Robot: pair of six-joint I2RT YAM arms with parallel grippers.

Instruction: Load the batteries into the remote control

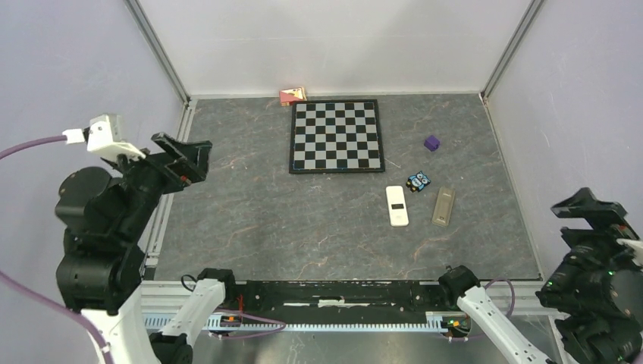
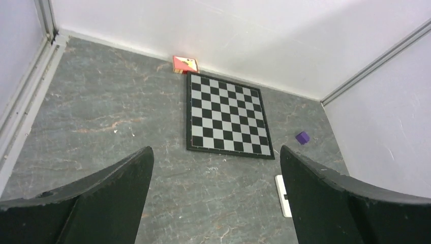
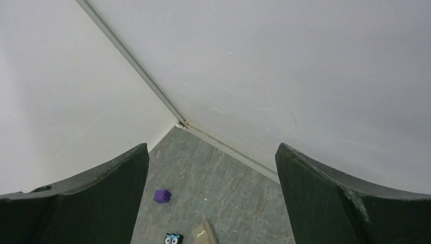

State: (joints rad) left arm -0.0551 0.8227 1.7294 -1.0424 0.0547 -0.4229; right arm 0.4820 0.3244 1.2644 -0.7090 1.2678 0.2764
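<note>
L gripper (image 1: 184, 158): matte black curved wedge fingers, spread wide w/ nothing between them, hanging over the table's left edge. R gripper (image 1: 594, 218): same black wedges, also splayed and empty, out past the right edge; its wrist cam faces the far right corner of the smooth white walls.

Table (image 1: 250, 212) is a dark grey mat w/ pale marble-like veining. White remote (image 1: 396, 205), a flat glossy rounded rectangle, lies right of centre, just off the near right corner of the chessboard (image 1: 336, 136) (thin, black-framed, silver and black squares). Beside the remote, not touching, lies a tan slab (image 1: 443, 207) of similar shape. Between them and a bit farther back sits a tiny black block (image 1: 418, 180) w/ cyan owl-like eyes. Purple cube (image 1: 431, 142) sits right of the board. A small red-yellow box (image 1: 293, 95) is at the back wall. Batteries: too small to make out.
</note>
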